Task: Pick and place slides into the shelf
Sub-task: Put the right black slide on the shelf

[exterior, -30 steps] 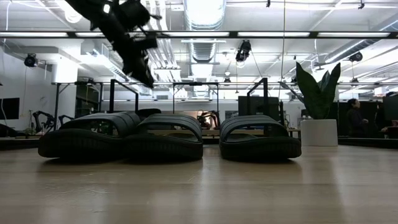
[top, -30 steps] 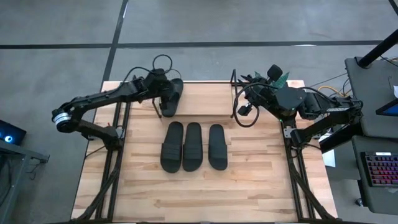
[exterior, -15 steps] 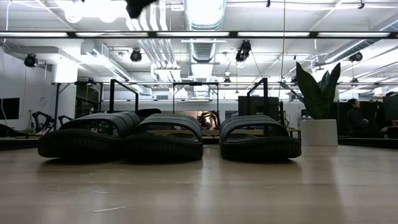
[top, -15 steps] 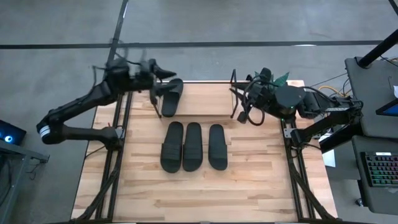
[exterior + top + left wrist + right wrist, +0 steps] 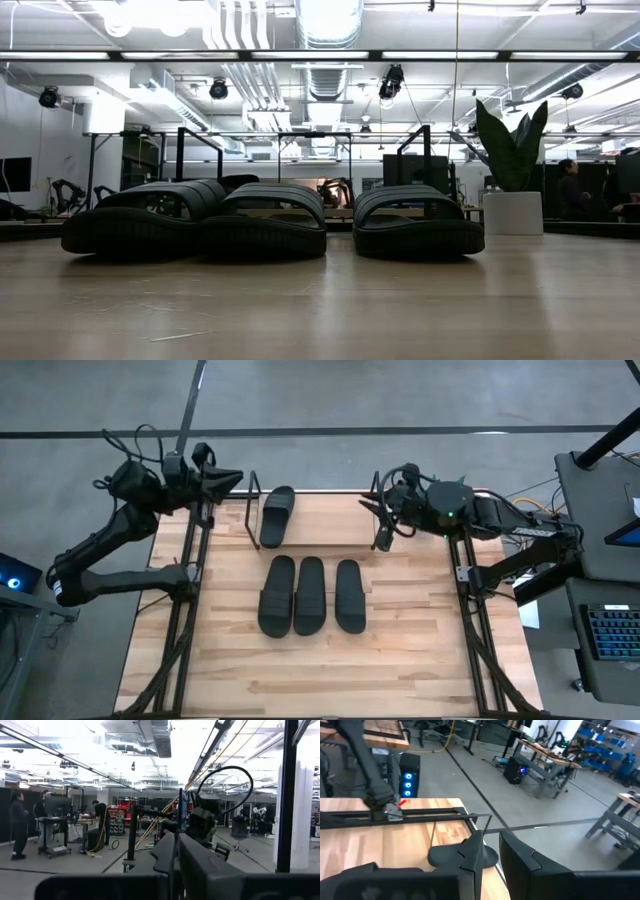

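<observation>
One slide is lying on the shelf, at its left end. Three slides are sitting just in front of the shelf. The left gripper, closed and empty, is hovering beyond the shelf's left end; the right gripper, nearly closed and empty, is hanging at its right end.

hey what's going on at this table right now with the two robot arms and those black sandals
One slide sits on the shelf at the far edge of the table, near its left wire end. Three more slides lie side by side on the tabletop, waiting. The left gripper is empty and sits off the table's far left corner. The right gripper hovers by the shelf's right wire end, holding nothing. So one of four is placed.
</observation>
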{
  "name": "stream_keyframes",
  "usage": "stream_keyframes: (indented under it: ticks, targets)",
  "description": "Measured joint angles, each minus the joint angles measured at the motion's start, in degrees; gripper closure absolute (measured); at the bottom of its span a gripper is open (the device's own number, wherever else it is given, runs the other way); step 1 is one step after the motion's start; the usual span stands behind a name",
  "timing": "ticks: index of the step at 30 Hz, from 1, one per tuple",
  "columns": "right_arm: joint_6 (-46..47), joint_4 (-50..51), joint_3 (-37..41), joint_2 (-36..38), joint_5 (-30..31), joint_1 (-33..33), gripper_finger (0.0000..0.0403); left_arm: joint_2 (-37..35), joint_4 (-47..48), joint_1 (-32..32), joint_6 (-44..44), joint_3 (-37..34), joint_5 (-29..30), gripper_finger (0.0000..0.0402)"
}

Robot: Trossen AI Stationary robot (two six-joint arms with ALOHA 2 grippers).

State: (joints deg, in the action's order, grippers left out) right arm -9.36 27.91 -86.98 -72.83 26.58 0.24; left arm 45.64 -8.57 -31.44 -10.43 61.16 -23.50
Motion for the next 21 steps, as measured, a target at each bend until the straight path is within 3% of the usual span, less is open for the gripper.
stream_keyframes:
  ticks: [5,14,21]
  targets:
    - [1.7,-0.5,0.1,-0.4,-0.7,-1.9,0.0349,-0.4,0.1,0.0,-6.0,-0.1,2.2,0.0382]
    - [2.5,0.8,1.1,-2.0,-15.5,-2.6,0.0348,0.0,0.1,-0.1,-7.0,-0.1,3.0,0.0382]
    - [14.5,4.7,1.2,-2.7,-36.6,-3.4,0.0332,0.0,0.2,-0.1,0.4,-0.5,3.1,0.0381]
